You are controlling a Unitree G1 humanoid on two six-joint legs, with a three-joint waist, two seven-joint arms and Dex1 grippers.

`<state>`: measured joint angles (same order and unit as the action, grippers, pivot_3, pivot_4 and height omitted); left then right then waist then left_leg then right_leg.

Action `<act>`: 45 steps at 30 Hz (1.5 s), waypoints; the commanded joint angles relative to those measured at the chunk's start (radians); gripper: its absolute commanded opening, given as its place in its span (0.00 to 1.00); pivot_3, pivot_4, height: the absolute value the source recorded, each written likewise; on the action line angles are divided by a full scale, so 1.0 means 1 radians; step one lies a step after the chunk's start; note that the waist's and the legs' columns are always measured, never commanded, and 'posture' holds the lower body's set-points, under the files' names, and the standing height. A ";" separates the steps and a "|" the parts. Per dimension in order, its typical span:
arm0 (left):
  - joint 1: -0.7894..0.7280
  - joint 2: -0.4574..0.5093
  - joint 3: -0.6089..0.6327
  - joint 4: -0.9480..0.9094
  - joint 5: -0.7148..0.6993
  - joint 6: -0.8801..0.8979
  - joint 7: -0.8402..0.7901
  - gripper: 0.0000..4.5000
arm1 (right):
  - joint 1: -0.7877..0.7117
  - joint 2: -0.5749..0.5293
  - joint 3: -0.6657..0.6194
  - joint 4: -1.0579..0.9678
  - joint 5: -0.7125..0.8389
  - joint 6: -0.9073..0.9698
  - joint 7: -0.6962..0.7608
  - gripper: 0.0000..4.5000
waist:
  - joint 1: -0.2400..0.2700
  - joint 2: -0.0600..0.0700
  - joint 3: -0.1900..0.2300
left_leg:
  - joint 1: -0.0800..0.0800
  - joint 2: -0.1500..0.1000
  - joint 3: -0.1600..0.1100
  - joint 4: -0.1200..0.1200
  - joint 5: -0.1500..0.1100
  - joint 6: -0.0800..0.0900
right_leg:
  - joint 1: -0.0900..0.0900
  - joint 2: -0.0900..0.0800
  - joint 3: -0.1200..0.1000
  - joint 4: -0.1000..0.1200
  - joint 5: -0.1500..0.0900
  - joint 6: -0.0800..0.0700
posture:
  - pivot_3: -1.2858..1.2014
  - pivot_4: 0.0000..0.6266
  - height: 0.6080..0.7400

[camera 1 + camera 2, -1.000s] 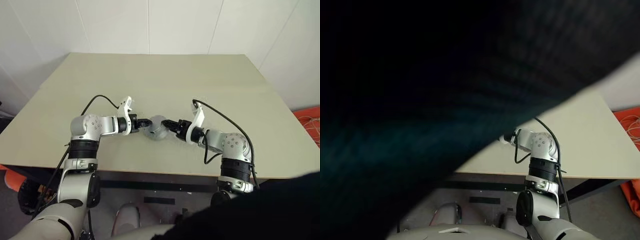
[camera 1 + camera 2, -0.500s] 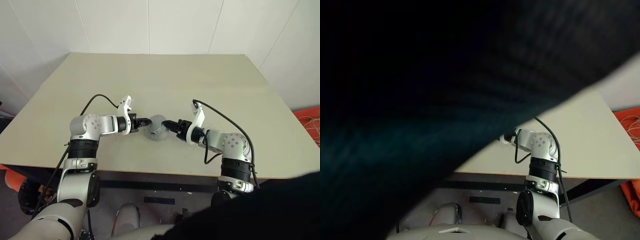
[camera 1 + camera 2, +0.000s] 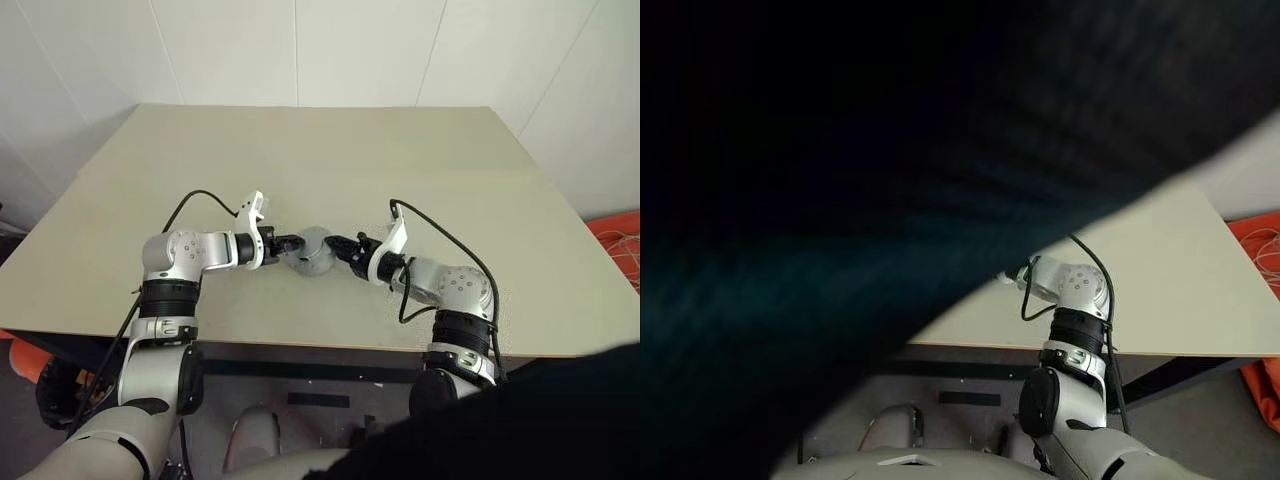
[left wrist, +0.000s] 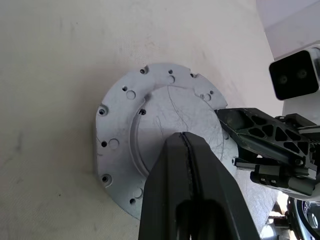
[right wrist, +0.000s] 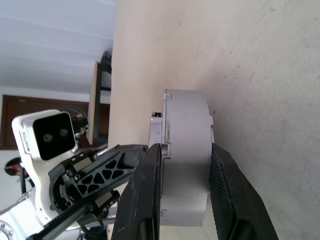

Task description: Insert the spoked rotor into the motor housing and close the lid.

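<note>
The motor housing is a chunky silver round piece with small holes around its flange, held just above the table. The right gripper is clamped across its sides, while the left gripper, fingers pressed together, rests on its top face.

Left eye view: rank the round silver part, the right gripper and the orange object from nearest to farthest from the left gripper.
1. Round silver part, right at the left gripper's tips.
2. Right gripper, just across that part.
3. Orange object, far off to the right.
</note>
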<state>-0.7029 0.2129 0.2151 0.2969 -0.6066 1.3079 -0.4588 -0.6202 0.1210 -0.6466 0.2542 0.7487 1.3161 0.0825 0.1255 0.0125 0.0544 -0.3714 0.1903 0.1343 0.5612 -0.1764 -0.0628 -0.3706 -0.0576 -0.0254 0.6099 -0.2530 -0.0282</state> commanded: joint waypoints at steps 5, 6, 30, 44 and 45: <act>-0.001 0.000 0.018 -0.017 -0.024 -0.003 -0.009 0.00 | -0.087 0.028 -0.088 0.027 0.144 -0.042 -0.039 0.25 | 0.002 0.000 0.000 | -0.002 0.000 0.000 0.000 -0.001 0.001 | -0.001 0.000 -0.001 0.000 0.000 0.000 | 0.52 0.00 1.00; -0.003 -0.003 0.029 -0.020 -0.032 -0.005 -0.011 0.00 | -0.092 0.029 -0.099 0.034 0.159 -0.054 -0.047 0.25 | 0.002 0.000 0.000 | -0.002 0.000 0.000 0.000 -0.001 0.001 | -0.001 0.000 -0.001 0.000 0.000 0.000 | 0.52 0.00 1.00; -0.044 -0.094 0.322 0.083 -0.195 -0.016 0.116 0.00 | -0.101 -0.024 -0.039 0.013 0.354 -0.160 -0.114 0.25 | 0.004 0.000 0.000 | -0.003 0.000 0.000 0.000 -0.001 0.001 | -0.001 0.000 -0.002 0.000 0.000 0.000 | 0.52 0.00 1.00; -0.035 -0.064 0.309 0.077 -0.208 0.003 0.107 0.78 | -0.096 -0.053 -0.003 0.028 0.367 -0.180 -0.117 0.25 | 0.005 0.000 0.000 | -0.003 0.000 -0.001 0.001 -0.001 0.001 | -0.001 0.000 -0.002 0.000 0.000 0.001 | 0.52 0.00 1.00; -0.036 -0.064 0.315 0.083 -0.215 0.005 0.110 0.85 | -0.095 -0.055 -0.002 0.029 0.367 -0.180 -0.117 0.25 | 0.005 0.000 0.000 | -0.003 0.000 -0.001 0.001 -0.001 0.001 | -0.001 0.000 -0.002 0.000 0.000 0.001 | 0.52 0.00 1.00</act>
<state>-0.7185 0.1434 0.5223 0.3993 -0.7876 1.3069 -0.3365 -0.6916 0.0647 -0.6692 0.3288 1.0601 1.1356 -0.0501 0.1303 0.0124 0.0546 -0.3743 0.1900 0.1338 0.5618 -0.1771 -0.0616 -0.3717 -0.0575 -0.0273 0.6098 -0.2526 -0.0276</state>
